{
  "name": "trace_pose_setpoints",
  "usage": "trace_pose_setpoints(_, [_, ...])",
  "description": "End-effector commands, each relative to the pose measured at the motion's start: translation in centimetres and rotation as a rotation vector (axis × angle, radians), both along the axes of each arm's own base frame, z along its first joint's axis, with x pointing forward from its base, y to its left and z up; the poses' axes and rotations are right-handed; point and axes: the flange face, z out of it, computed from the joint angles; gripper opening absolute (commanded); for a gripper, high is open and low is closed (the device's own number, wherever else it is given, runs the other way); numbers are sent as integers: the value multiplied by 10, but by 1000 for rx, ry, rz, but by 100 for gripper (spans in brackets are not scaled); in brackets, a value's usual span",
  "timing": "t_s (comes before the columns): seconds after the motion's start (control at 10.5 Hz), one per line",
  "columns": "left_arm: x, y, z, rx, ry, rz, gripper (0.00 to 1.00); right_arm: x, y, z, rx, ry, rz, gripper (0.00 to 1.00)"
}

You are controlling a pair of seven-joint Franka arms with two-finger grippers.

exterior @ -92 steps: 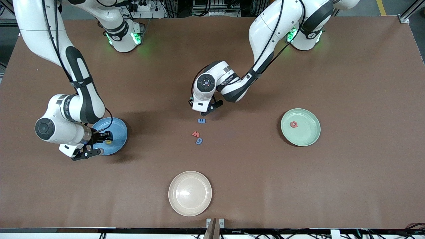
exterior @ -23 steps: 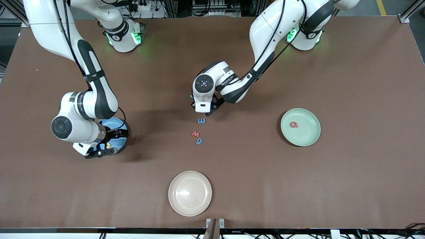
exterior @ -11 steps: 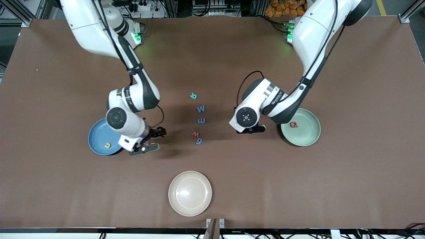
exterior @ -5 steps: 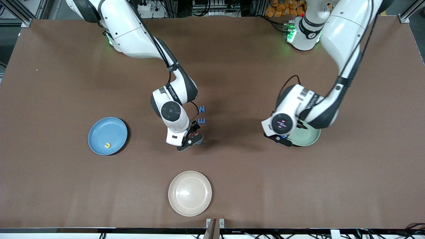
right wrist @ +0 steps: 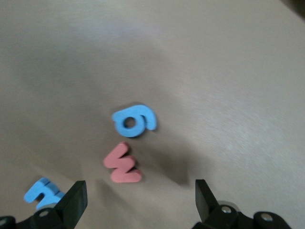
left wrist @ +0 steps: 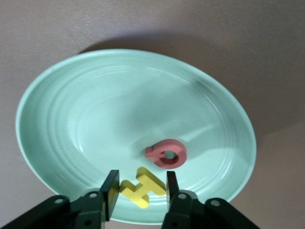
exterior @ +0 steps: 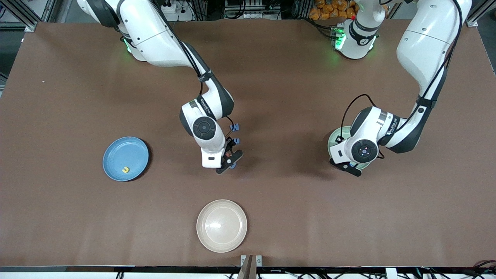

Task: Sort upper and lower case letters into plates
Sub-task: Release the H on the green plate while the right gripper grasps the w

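Both arms have swung away from where they were: the right gripper point(exterior: 229, 159), jaws wide apart, now hangs over the red w point(right wrist: 122, 164) and blue g point(right wrist: 135, 121). Over the mint plate point(left wrist: 57, 119), the left gripper point(left wrist: 139, 191) brackets a yellow letter point(left wrist: 142, 186), beside the red Q point(left wrist: 166, 153); grip unclear.

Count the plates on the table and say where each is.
3. The blue plate lies toward the right arm's end, the green plate toward the left arm's end, partly under that arm, and the cream plate nearest the front camera.
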Motion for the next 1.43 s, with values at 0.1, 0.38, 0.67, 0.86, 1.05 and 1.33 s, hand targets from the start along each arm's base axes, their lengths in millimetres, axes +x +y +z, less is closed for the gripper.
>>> trace_pose_setpoints(0.1, [-7, -12, 10, -22, -4, 44, 96, -10, 13, 7, -38, -28, 127, 100])
trace_pose_setpoints(0.38, [-11, -52, 25, -34, -34, 249, 96, -6, 17, 4, -14, -80, 134, 100])
trace_pose_setpoints(0.67, [-19, -96, 36, -26, -49, 423, 97, -3, 11, -6, -12, -86, 132, 100])
trace_pose_setpoints(0.86, [-22, -101, 36, -48, -21, 478, 97, -6, 11, -17, -19, -78, 134, 100])
trace_pose_setpoints(1.05, [-22, -101, 36, -48, -21, 477, 99, -6, 9, -27, -26, -73, 131, 100])
trace_pose_setpoints(1.33, [-19, -101, 38, -53, -24, 482, 100, -4, 10, -26, -16, -87, 124, 100])
